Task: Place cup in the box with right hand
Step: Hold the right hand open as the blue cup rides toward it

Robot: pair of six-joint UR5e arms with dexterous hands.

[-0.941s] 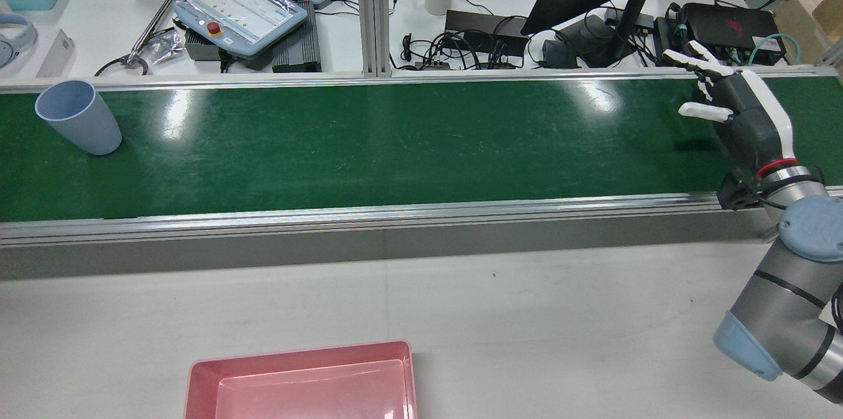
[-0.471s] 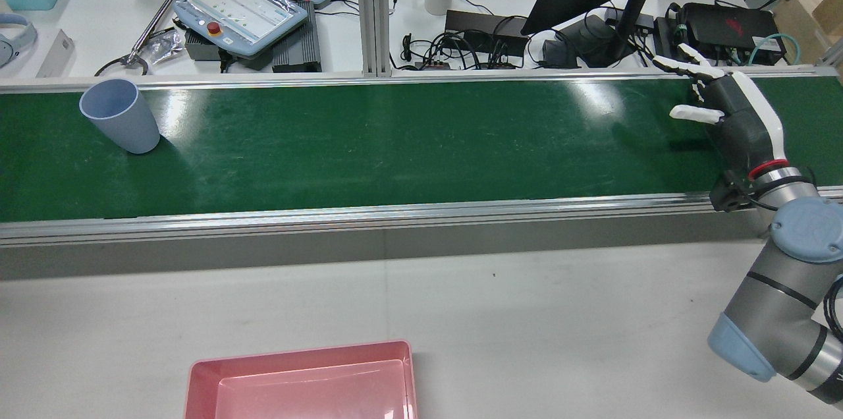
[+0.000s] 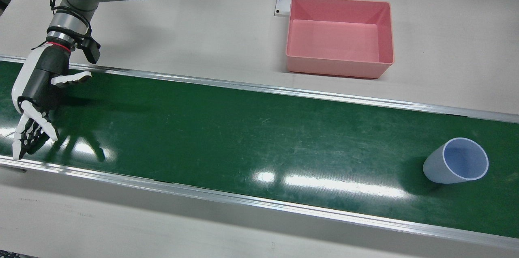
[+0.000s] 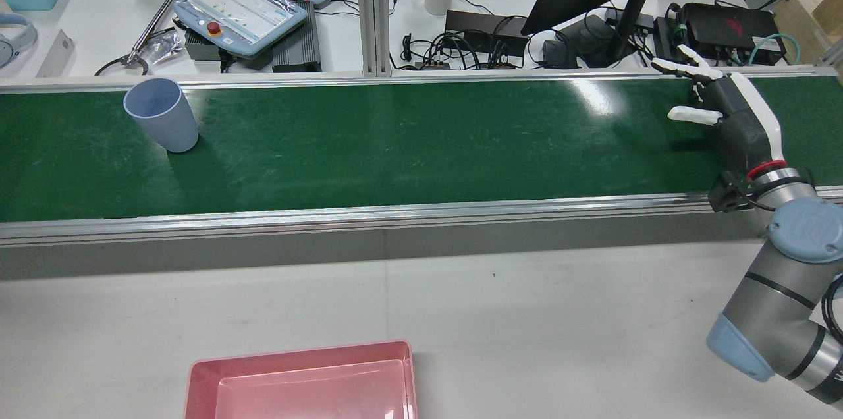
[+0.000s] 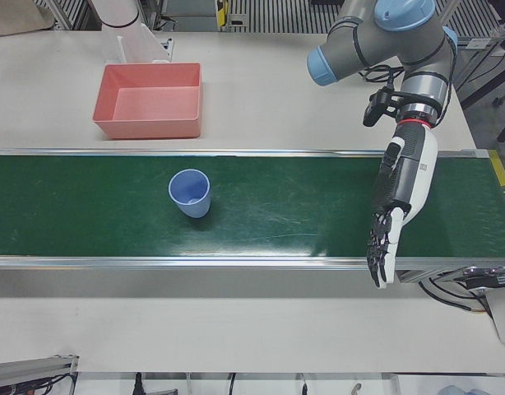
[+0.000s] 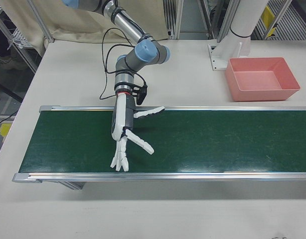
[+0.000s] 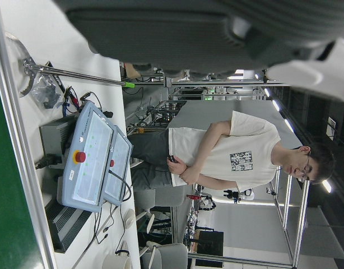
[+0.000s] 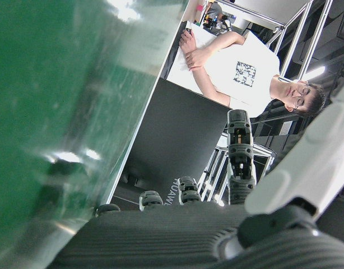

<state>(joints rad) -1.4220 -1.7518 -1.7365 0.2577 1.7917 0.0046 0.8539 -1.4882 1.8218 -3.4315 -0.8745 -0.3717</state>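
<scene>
Found the pale blue cup (image 3: 454, 166) standing upright and mouth-up on the green belt (image 3: 243, 136), toward the operators' edge. Found it clear of both hands and lying between them along the belt's length. Saw nothing in the cup.

Found the right hand (image 3: 38, 83) low over one end of the belt, well apart from the cup. Noted its fingers (image 6: 139, 141) stretched out and spread, the thumb sticking off sideways toward the cup, and nothing held. Could not tell whether the fingertips touched the belt.

Found the left hand (image 5: 405, 181) only in the left-front view, over the belt on the other side of the cup and pointing toward the operators' edge. Noted its fingers (image 5: 382, 247) straight, slightly parted and holding nothing.

Saw the pink box (image 3: 338, 69) on the white table (image 3: 202, 26) on the robot's side of the belt, with nothing in it. Placed the cup, in the left-front view, roughly level with the corner of the box nearer the left hand.

Saw beyond the belt, from the two hand cameras, a person (image 7: 217, 157) in a white T-shirt with arms folded. Saw two control tablets (image 4: 240, 7) on the desk there.
</scene>
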